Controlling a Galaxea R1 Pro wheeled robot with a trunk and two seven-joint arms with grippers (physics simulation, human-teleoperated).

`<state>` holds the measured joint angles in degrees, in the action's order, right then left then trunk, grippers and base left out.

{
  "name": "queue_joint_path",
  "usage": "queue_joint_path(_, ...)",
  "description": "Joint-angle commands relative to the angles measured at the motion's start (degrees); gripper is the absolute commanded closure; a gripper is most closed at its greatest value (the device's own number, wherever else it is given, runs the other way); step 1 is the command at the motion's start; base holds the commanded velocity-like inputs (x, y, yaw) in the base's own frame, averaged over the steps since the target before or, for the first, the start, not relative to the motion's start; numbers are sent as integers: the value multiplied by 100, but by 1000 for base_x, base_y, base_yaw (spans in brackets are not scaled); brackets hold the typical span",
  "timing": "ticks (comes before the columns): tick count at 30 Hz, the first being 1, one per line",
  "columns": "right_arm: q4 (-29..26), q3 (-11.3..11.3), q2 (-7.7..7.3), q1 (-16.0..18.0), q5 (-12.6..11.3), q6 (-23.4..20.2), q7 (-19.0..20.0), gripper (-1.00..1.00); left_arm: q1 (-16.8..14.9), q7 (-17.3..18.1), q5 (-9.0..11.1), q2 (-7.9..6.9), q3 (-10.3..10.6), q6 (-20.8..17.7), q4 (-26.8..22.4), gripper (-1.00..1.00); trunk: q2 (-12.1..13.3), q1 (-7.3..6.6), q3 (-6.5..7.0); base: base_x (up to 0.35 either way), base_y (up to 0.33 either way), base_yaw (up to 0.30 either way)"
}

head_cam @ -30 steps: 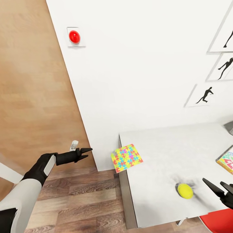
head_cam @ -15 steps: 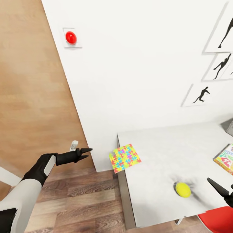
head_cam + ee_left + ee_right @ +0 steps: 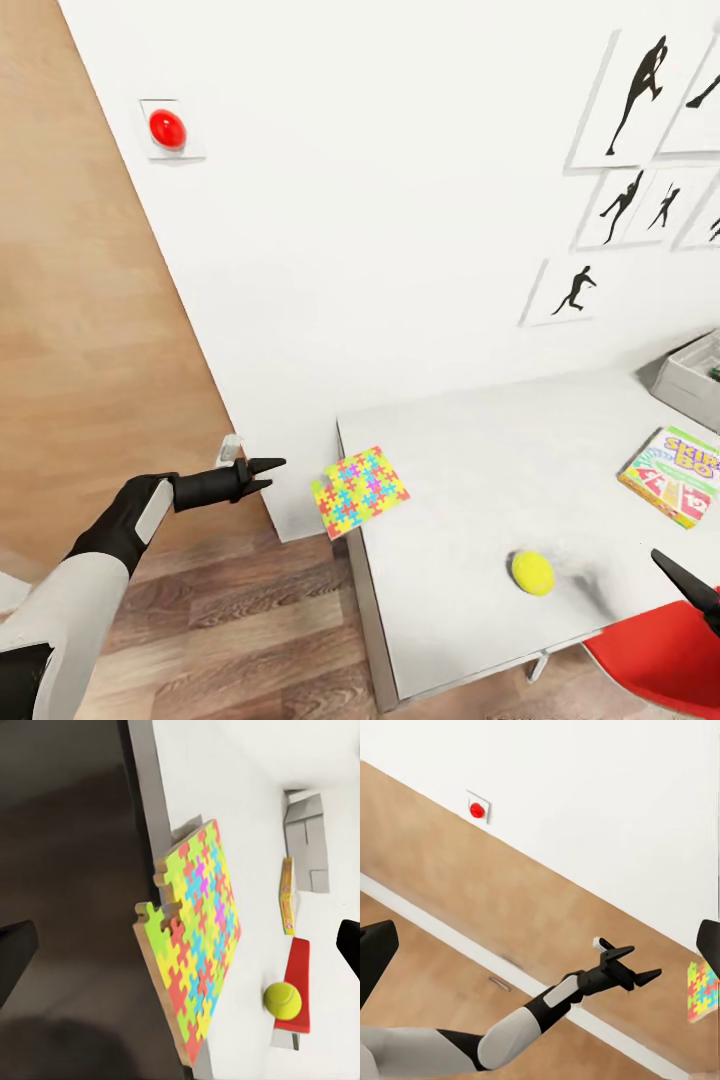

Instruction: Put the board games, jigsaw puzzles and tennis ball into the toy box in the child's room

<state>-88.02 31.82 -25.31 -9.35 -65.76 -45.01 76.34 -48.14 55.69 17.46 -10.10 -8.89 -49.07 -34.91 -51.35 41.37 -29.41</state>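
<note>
The ball (image 3: 533, 573) sits on the table (image 3: 480, 450), near the front edge, free of everything. Off to its left the puzzle (image 3: 358, 490), the bright multicoloured one, lies at the table's left edge with its corner hanging out past it; the left wrist view catches it (image 3: 196, 937) close up, overhanging, with the ball (image 3: 283, 1000) further along the top. Over on the right side of the table lies the Skip-Bo box (image 3: 675, 474), flat and face up, and behind it, at the back right corner, the grey toy box (image 3: 690, 385) is cut off by the frame edge.

Left gripper (image 3: 268, 473) hovers out over the wood floor (image 3: 230, 610), just beside the table's left end, level with the puzzle but apart from it. Its fingers are wide open, nothing between them; the right wrist view shows the same gap (image 3: 643, 964). Right gripper: one dark finger (image 3: 685, 587) pokes in at the lower right, above a red chair (image 3: 655, 655), near the ball but not touching. How wide it stands, I cannot tell.

On the white wall, a red button (image 3: 167, 128) up left, black silhouette pictures (image 3: 620, 150) up right.
</note>
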Motion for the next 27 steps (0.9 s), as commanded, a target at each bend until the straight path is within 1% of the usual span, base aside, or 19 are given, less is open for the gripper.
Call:
queue_joint_path(1,-4,-2,-3,-3,-35,-46,-8,-100,-3,13,3,1,-7,-26,1,-100,-4,1,2,0,0,-198)
queue_joint_path(6,15,75,-5,-7,-34,-74,7,-100,-3,13,3,6,-7,-24,1,-100,-4,1,31,0,0,-158)
queue_joint_path(8,38,121,-7,-14,-35,-96,17,-100,-3,16,3,5,-9,-24,1,-100,-4,1,39,0,0,-114)
queue_joint_path(9,67,181,-6,-31,-38,-131,40,-100,-3,15,3,6,-10,-24,1,-100,-4,1,44,0,0,-106)
queue_joint_path(10,67,181,-6,-31,-38,-131,40,-100,-3,15,3,6,-10,-24,1,-100,-4,1,48,0,0,-106)
queue_joint_path(14,105,342,-3,-69,-35,-214,121,-100,-3,18,3,2,-13,-24,1,-100,-4,1,65,0,0,-115)
queue_joint_path(15,116,424,-2,-91,-34,-244,168,-100,-3,17,2,1,-14,-24,1,-100,-4,1,70,0,0,-114)
queue_joint_path(18,126,515,-1,-120,-34,-270,215,-100,-3,18,-2,0,-15,-24,1,-100,-4,1,79,0,0,-81)
queue_joint_path(23,128,582,-1,-155,-27,-284,249,-100,3,25,-1,-13,-21,-27,1,-100,-4,1,85,0,0,-34)
queue_joint_path(27,127,602,0,-164,-21,-283,256,-100,10,28,1,-67,-19,-30,1,-100,-4,1,87,0,0,-12)
